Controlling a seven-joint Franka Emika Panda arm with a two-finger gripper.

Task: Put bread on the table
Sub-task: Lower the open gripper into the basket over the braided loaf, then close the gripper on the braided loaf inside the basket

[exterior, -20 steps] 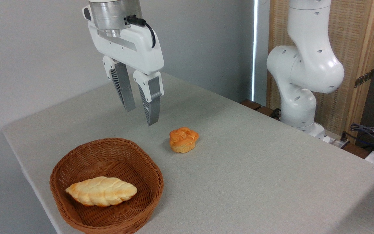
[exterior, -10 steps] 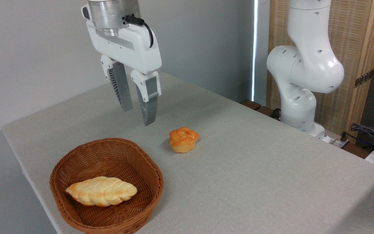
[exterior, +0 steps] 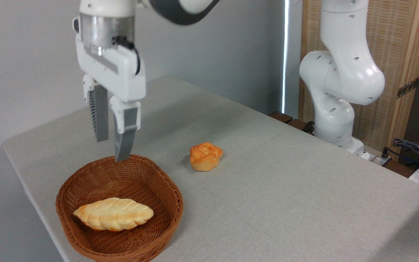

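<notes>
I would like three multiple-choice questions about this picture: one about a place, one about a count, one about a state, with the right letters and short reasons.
1. Where does the bread lie?
A. in the basket
B. on the bare table
C. between the fingers

2. How many baked items are visible?
A. one
B. two
C. three

3. How is the gripper?
A. shut on the bread
B. open and empty
C. shut on the bun

Answers:
1. A, the wicker wall surrounds the loaf.
2. B, a loaf and a bun.
3. B, a gap shows between its fingers, with nothing inside.
</notes>
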